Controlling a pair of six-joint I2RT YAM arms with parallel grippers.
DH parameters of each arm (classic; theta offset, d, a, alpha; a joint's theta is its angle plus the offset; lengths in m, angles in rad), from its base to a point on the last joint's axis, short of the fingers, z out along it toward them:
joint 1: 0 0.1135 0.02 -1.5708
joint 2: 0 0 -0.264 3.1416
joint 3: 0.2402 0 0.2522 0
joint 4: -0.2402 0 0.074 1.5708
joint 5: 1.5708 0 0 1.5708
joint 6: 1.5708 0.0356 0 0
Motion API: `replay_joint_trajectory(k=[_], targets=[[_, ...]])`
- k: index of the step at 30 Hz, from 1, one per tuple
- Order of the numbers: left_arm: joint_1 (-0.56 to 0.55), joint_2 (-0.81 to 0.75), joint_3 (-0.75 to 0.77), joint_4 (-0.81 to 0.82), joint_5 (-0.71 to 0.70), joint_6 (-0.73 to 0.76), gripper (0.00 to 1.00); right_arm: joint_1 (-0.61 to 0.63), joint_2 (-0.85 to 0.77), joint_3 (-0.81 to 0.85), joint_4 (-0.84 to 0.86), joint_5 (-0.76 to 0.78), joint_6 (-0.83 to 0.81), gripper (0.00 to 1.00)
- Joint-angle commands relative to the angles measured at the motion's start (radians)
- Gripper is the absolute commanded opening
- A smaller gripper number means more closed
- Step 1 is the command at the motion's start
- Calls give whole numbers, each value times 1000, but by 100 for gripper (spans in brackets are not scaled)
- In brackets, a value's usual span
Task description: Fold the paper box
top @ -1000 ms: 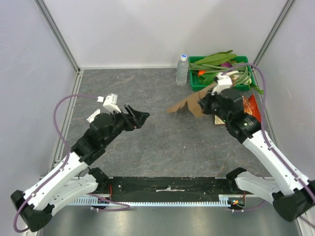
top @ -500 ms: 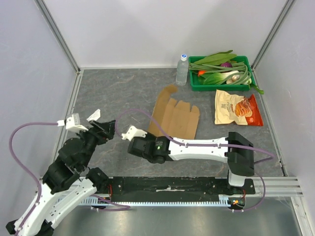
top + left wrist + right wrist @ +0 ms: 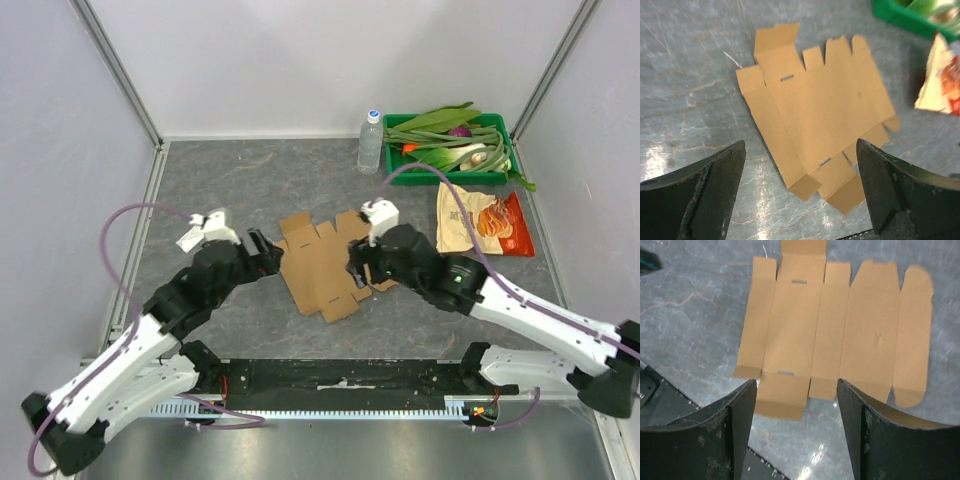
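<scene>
- Two grippers face each other across the middle of the table [image 3: 230, 180], with the paper box [image 3: 322, 268] between them.
- Paper box: an unfolded brown die-cut sheet lying flat on the grey stone-patterned surface, slightly right of centre and turned at an angle to the table edges.
- Sheet layout, right wrist view: the paper box [image 3: 840, 335] shows long panels side by side, divided by crease lines, with short flaps at both ends and two small slots in one panel. No panel is raised.
- Left gripper [image 3: 268, 254]: jaws spread wide, nothing between them. It sits just beside the left edge of the sheet. It does not touch the cardboard.
- Left wrist view: the left gripper [image 3: 800, 147] frames the paper box [image 3: 815, 110] between its two dark fingers [image 3: 715, 190]; the sheet lies beyond the tips.
- Right gripper [image 3: 358, 268]: jaws apart, holding nothing. From above it overlaps the right edge of the sheet.
- Right wrist view: the right gripper [image 3: 796, 384] has both fingers [image 3: 730, 440] clear of the cardboard, which appears whole between and beyond them.
- Far right corner: a green tray [image 3: 392, 168] of vegetables, with a water bottle [image 3: 370, 145] upright just left of it.
- Snack bag [image 3: 483, 218]: flat on the table, near side of the tray, right of the sheet and apart from it.
</scene>
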Motion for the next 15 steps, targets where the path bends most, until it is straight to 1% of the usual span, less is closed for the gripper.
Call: replay_joint_trajectory(k=[1,3,5,6,7,8,9,11,12,13,14,15], targets=[[0,166,3,123,161,-38,98,-137,-85,-174,16,-163,179,73],[6,242,-5,151,210,-46,98,-212,-114,-266,22,-236,217,72],[20,283,-19,233,320,-23,98,-245,-131,-354,66,-310,272,71],[28,348,-17,258,442,-2,96,-260,-149,-380,86,-362,295,71],[32,384,-8,276,494,8,93,-262,-157,-404,106,-374,310,71],[33,430,1,277,538,15,90,-263,-162,-444,123,-376,345,71],[30,500,12,278,605,25,83,-263,-165,-460,123,-367,355,70],[26,554,0,304,641,32,79,-263,-166,-503,123,-318,367,67],[26,584,-29,322,653,28,74,-265,-166,-515,120,-301,367,65],[26,593,-48,342,664,20,72,-265,-165,-526,121,-270,364,65],[23,601,-66,391,675,9,69,-266,-162,-538,124,-260,359,64],[20,608,-107,425,699,-29,64,-268,-154,-540,125,-249,353,64]])
